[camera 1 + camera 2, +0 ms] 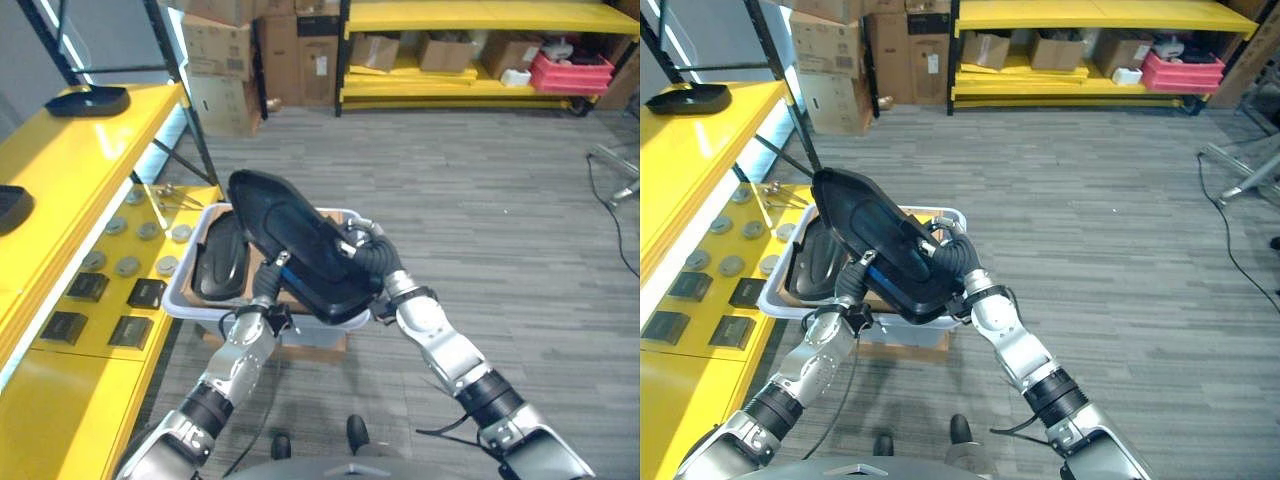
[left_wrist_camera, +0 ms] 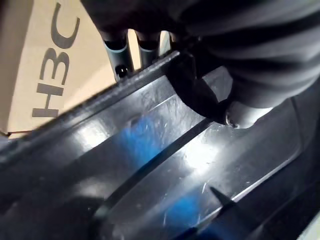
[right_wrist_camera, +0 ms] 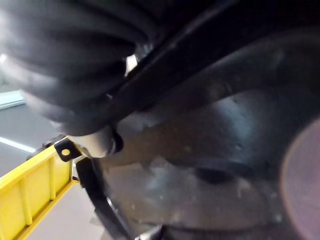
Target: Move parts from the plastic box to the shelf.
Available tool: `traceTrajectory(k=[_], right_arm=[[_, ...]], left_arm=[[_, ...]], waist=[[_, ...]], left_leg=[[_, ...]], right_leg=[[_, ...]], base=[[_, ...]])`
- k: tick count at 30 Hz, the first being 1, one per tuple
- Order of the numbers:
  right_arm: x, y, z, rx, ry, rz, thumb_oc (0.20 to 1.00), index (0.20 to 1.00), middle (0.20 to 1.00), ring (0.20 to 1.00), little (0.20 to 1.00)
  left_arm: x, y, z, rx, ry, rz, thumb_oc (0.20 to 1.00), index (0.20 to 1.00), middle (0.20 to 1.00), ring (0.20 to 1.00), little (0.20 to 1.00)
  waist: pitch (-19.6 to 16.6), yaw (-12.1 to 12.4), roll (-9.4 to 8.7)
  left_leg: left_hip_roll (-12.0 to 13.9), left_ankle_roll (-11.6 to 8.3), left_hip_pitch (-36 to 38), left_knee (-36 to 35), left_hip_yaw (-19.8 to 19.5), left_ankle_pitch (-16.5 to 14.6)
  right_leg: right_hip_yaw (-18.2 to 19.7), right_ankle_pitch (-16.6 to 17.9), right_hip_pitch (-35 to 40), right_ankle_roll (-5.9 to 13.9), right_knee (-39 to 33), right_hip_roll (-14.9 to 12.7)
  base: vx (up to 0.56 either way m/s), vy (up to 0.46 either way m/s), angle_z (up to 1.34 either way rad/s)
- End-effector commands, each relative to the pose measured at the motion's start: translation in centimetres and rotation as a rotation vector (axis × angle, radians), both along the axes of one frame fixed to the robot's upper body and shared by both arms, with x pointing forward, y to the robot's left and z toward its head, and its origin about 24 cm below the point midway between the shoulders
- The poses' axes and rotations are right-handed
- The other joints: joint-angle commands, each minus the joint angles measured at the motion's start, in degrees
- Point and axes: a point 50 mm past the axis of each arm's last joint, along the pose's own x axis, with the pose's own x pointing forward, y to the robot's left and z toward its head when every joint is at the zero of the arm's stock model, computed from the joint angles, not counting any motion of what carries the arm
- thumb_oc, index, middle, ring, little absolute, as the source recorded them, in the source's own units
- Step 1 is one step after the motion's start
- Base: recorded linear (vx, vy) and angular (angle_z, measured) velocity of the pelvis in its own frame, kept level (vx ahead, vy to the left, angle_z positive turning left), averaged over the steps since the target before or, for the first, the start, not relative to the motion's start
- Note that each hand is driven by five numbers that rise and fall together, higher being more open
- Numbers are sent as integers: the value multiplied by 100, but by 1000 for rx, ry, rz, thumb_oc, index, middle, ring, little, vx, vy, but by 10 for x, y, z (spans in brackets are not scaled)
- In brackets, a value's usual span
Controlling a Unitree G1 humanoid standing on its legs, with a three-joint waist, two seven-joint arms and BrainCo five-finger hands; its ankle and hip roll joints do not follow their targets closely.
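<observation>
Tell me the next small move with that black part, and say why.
Probably swing the black part left toward the yellow shelf. Both hands, left hand and right hand, hold it tilted above the plastic box, where another black part remains.

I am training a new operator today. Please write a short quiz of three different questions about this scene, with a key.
1. True or false: both robot hands hold the black part.
2. Another black part lies: A) in the box B) on the floor C) on the shelf.
3. Fill in: the held part is ___ the box.

Key: 1 true: left robot hand and right robot hand both grip it. 2 A. 3 above.
</observation>
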Motion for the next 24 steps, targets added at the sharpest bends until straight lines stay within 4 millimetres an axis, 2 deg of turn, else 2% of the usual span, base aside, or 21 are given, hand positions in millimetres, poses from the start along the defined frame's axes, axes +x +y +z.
traceTrajectory(k=[1, 2, 3, 5, 7, 8, 10, 12, 13, 14, 15, 16, 19, 21, 22, 23, 24], right_arm=[[-19, 29, 24, 276, -70, 202, 1000, 1000, 1000, 1000, 1000], [-19, 28, 24, 276, -70, 202, 1000, 1000, 1000, 1000, 1000], [-18, 20, 20, 262, -68, 164, 1000, 1000, 1000, 1000, 1000], [-17, -4, 13, 299, -47, 48, 1000, 1000, 1000, 1000, 1000], [-19, -19, 3, 308, -17, -16, 1000, 1000, 1000, 1000, 1000], [-21, -30, -1, 297, -12, -56, 1000, 1000, 1000, 1000, 1000], [-30, -62, -15, 281, 18, -189, 1000, 1000, 1000, 1000, 1000], [-40, -87, -38, 355, 107, -315, 1000, 1000, 1000, 1000, 1000], [-46, -98, -48, 354, 142, -367, 1000, 1000, 1000, 1000, 1000], [-61, -116, -69, 375, 226, -458, 1000, 1000, 1000, 1000, 1000], [-61, -117, -69, 375, 227, -457, 1000, 1000, 1000, 1000, 1000], [-67, -122, -86, 367, 299, -492, 1000, 1000, 1000, 1000, 1000], [-91, -144, -139, 123, 555, -592, 1000, 1000, 1000, 1000, 1000], [-102, -148, -161, 35, 680, -609, 1000, 1000, 1000, 1000, 1000], [-101, -148, -161, 35, 680, -608, 1000, 1000, 1000, 1000, 1000], [-117, -154, -186, -69, 828, -641, 1000, 1000, 1000, 1000, 1000], [-129, -153, -201, -87, 925, -660, 1000, 1000, 1000, 1000, 1000]], left_arm=[[29, 10, 68, -69, -343, 71, 200, 200, 200, 200, 200], [29, 10, 68, -69, -343, 71, 200, 200, 200, 200, 200], [29, 17, 70, -6, -372, 84, 200, 200, 200, 200, 200], [27, 43, 74, 111, -417, 159, 200, 200, 200, 200, 200], [24, 57, 77, 208, -448, 188, 200, 200, 200, 200, 200], [22, 62, 77, 252, -455, 194, 200, 200, 200, 200, 200], [18, 70, 75, 353, -469, 182, 200, 200, 200, 200, 200], [17, 70, 73, 323, -458, 176, 200, 200, 200, 200, 200], [16, 70, 73, 327, -468, 162, 200, 200, 200, 200, 200], [10, 74, 75, 318, -489, 160, 200, 200, 200, 200, 200], [9, 74, 74, 317, -488, 160, 200, 200, 200, 200, 200], [8, 75, 71, 300, -474, 165, 200, 200, 200, 200, 200], [-1, 86, 77, 247, -512, 203, 200, 200, 200, 200, 200], [-6, 88, 78, 223, -527, 200, 200, 200, 200, 200, 200], [-6, 88, 78, 223, -528, 201, 200, 200, 200, 200, 200], [-9, 93, 83, 273, -557, 210, 200, 200, 200, 200, 200], [-10, 95, 88, 304, -582, 213, 200, 200, 200, 200, 200]], waist=[[-22, 99, -217], [-25, 106, -218], [8, 103, -235], [123, 107, -274], [161, 113, -261], [166, 79, -256], [97, -15, -241], [51, -97, -215], [46, -142, -206], [55, -140, -182], [52, -154, -179], [30, -166, -155], [-9, -98, -83], [-26, -29, -49], [-23, -45, -50], [7, 24, -4], [43, 61, 29]], left_leg=[[-78, 69, -114, 14, 16, -351], [-78, 69, -116, 14, 21, -352], [-95, 92, -111, 14, 27, -375], [-76, 99, -112, 14, 118, -400], [-36, 91, -117, 14, 144, -408], [-26, 87, -126, 14, 124, -394], [-31, 96, -159, 14, -69, -371], [-64, 74, -229, 14, -355, -304], [-79, 48, -253, 14, -465, -280], [-108, 13, -273, 14, -635, -228], [-110, 13, -270, 14, -650, -226], [-114, 0, -278, 14, -698, -211], [-116, -41, -223, 14, -854, -170], [-107, -85, -272, 33, -950, -113], [-108, -86, -273, 34, -960, -113], [-91, -149, -317, 49, -1079, -63], [-78, -193, -348, 60, -1149, -23]], right_leg=[[211, -499, 201, 496, 279, -497], [218, -505, 192, 496, 290, -496], [251, -483, 114, 538, 403, -485], [235, -403, -60, 569, 551, -400], [199, -441, -106, 547, 691, -307], [304, -486, -110, 507, 755, -173], [873, -766, -56, 296, 833, 288], [1429, -927, 9, 56, 881, 679], [1472, -935, 41, -8, 856, 755], [1394, -942, 157, -75, 749, 757], [1379, -941, 167, -76, 741, 753], [1376, -949, 230, -97, 697, 783], [1249, -943, 436, -160, 483, 812], [1178, -933, 473, -230, 417, 822], [1168, -933, 477, -232, 413, 821], [1044, -948, 516, -293, 361, 829], [962, -952, 521, -328, 356, 833]], base=[[-7, 100, -25], [-3, 95, -16], [-15, 99, -12], [-24, 84, -16], [-8, 16, -21], [23, 19, -11], [72, 4, 13], [35, -43, 82], [8, -140, 135], [11, -117, 132], [8, -142, 70], [16, -105, 39], [21, -163, 24], [-9, -124, 23], [-27, -178, 24], [-31, -179, 29], [-81, -297, 52]])
